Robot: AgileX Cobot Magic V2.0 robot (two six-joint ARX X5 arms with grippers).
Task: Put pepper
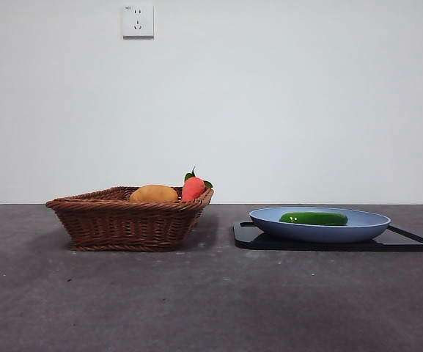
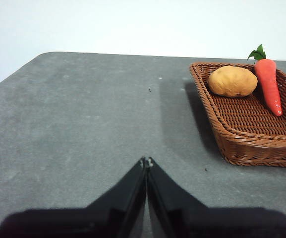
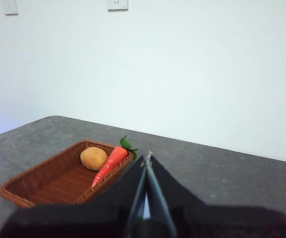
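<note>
The pepper, slim, glossy and dark green, lies in a pale blue plate on a black tray at the right of the front view. A brown wicker basket stands to its left, holding a rounded orange-yellow fruit and a red carrot-like piece with green leaves. Neither arm appears in the front view. My left gripper is shut over bare table, left of the basket. My right gripper is shut with nothing in it, and its jaws hide the pepper in the right wrist view.
A white wall with a socket closes the back. Grey tabletop stretches in front of the basket and tray. The left wrist view shows the table's rounded far corner.
</note>
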